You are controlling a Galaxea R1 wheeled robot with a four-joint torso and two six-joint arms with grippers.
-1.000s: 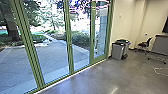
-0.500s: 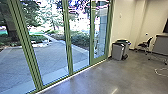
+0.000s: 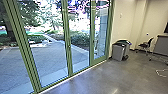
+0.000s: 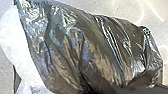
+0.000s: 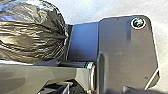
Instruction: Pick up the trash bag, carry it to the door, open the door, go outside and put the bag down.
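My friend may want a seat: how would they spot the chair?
Follow the green-framed glass wall to its far end, where grey bins stand. Past them, before the desk, is the chair: dark, with an upright back and thin legs, unlike the boxy bins.

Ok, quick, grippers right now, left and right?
Left gripper: can't tell open or closed; the dark trash bag shows large in its wrist view, grip unclear.
Right gripper: can't tell either; dark bag plastic shows there too.
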